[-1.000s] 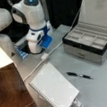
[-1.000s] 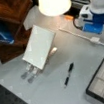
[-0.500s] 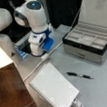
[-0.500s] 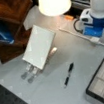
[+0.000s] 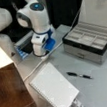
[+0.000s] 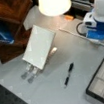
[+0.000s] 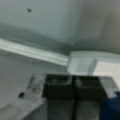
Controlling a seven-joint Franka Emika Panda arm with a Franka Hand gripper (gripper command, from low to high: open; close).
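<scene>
Down at the table (image 5: 102, 89) surface, near a front view's middle, your gripper (image 5: 41, 52) sits low over a white cable (image 5: 36, 67) that runs across the grey top; in the wrist view its two dark fingers (image 7: 58, 86) appear pressed together with no gap and nothing between them, and a white block (image 7: 82, 62) on the cable lies just beyond their tips. You have a white spiral notebook (image 5: 54, 89) closer to the bottom edge, a black pen (image 5: 79, 75) lying flat to its right and apart from it, and an open compartmented case (image 5: 88, 41) at the right.
</scene>
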